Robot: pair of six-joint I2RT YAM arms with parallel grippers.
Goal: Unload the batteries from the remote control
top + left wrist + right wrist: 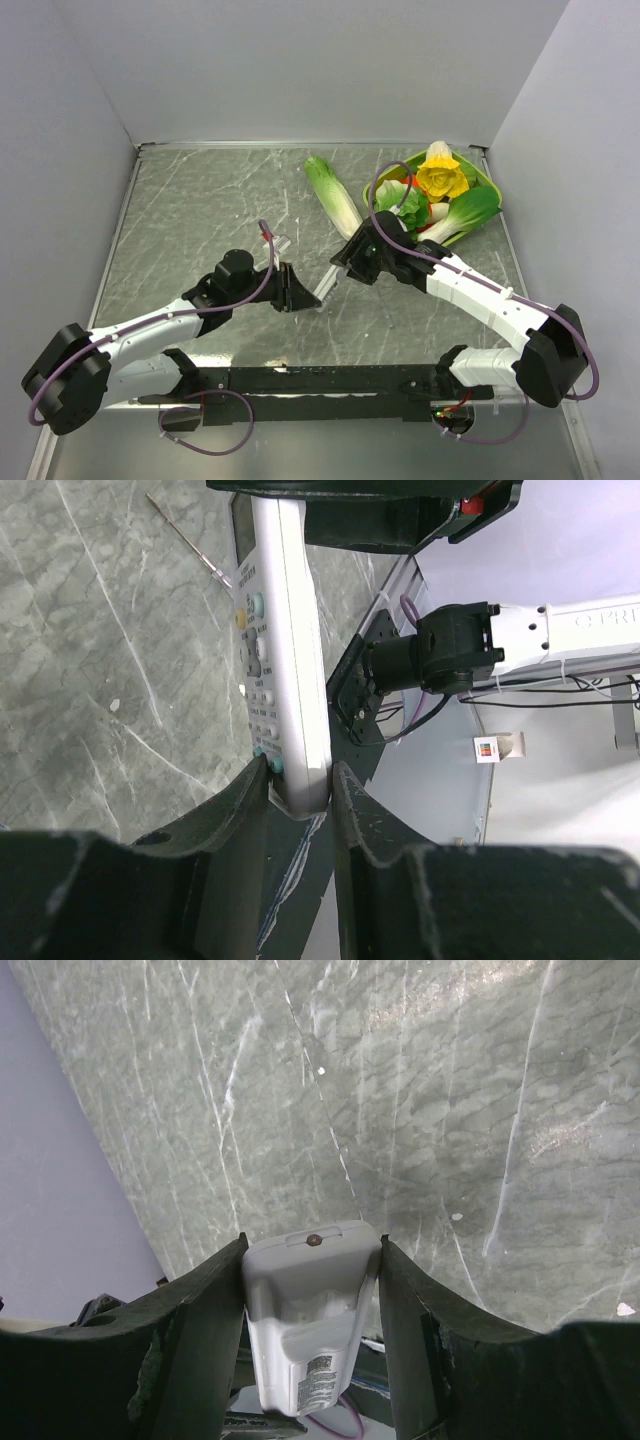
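Two hands share the remote control (327,284): left hand (300,780) clamped on one end, right hand (312,1250) on the other. Its long axis spans straight between them.

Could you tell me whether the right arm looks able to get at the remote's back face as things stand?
Probably not: the right tool is itself clamped on one end of the remote, the left tool on the other. It would likely have to let go first.
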